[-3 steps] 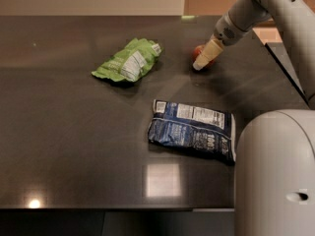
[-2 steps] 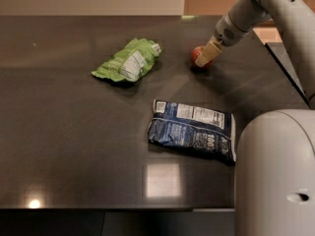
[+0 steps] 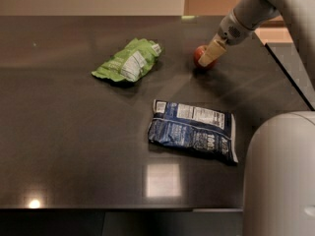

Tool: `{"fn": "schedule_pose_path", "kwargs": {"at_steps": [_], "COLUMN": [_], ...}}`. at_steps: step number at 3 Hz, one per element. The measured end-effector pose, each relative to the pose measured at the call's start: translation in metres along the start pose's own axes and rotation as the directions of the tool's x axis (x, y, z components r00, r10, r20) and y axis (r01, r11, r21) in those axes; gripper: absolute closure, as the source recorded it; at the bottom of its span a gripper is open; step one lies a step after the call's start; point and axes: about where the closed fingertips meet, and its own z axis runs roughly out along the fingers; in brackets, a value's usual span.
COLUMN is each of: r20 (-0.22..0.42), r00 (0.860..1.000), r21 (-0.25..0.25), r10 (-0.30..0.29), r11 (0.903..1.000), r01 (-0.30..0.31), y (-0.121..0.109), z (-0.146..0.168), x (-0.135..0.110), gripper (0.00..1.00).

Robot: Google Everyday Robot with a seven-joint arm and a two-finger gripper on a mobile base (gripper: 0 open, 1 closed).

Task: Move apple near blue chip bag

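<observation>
Small round red apple (image 3: 199, 56) sits on the dark glossy surface (image 3: 74, 146) toward 1 o'clock, well apart from the dark navy crinkled chip bag (image 3: 193, 130), at its 12 o'clock. The arm's gripper (image 3: 212, 53) touches the apple's 3 o'clock side; the jaws are closing on it. A light green crumpled bag (image 3: 128, 61) lies at the apple's 9 o'clock.

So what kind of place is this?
Probably an office kitchenette: a dark glossy counter, a blue chip bag, a green bag; the hand is at the apple, back right.
</observation>
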Motion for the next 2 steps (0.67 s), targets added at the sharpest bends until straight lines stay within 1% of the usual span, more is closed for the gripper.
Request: {"fn": "schedule_pose_path", "kwargs": {"at_steps": [1, 2], "r20": [0.012, 0.021], "r00": [1.000, 0.998], "r21": [-0.030, -0.073], "r10": [-0.022, -0.059], "r11": [0.9993, 0.9955], "r01": [0.023, 0.060], "y": [0.022, 0.052], "z": [-0.018, -0.029], "x": [0.000, 0.001], "gripper": [1.00, 1.00]}}
